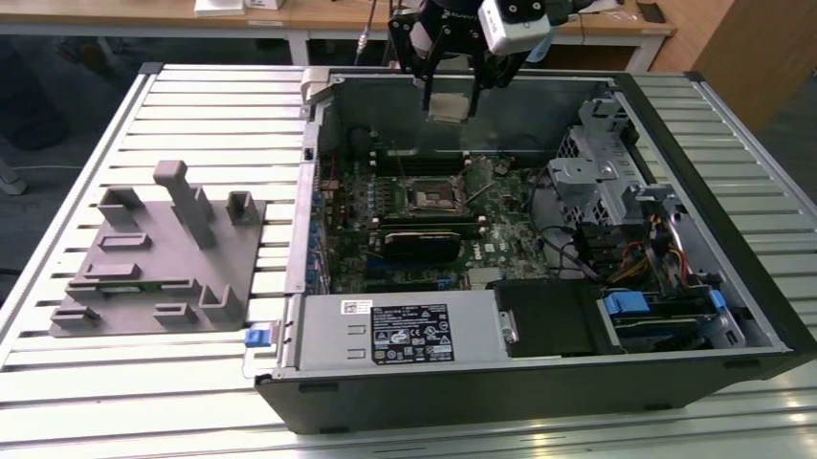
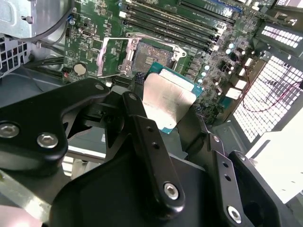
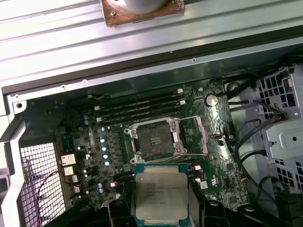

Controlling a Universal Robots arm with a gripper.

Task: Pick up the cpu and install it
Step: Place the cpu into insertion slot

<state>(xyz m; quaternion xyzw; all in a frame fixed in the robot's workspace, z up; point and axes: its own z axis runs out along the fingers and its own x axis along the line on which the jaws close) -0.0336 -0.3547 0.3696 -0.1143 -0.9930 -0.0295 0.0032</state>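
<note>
Holding the cpu [image 1: 449,107] tight between the two black fingers of the gripper [image 1: 450,96], up in the air over the back of the open computer case [image 1: 511,397]. Not in the socket [image 1: 428,198] yet, and not touching the green board [image 1: 511,229].

Thin, flat and square, with a pale silver top and a blue-green edge all round. In the first wrist view, a few lines of small dark print in the middle of that silver top. In the second wrist view, plain shiny metal, tilted, with the socket just past it, metal frame flipped open and dark square bare inside.

Nearer the front of the case in the exterior view, a big black label [image 1: 406,330] with white print and little marks, stuck on a metal box [image 1: 475,330]. Off to the exterior view's left, a grey plastic fixture [image 1: 160,258] on the slatted table [image 1: 205,105].
</note>
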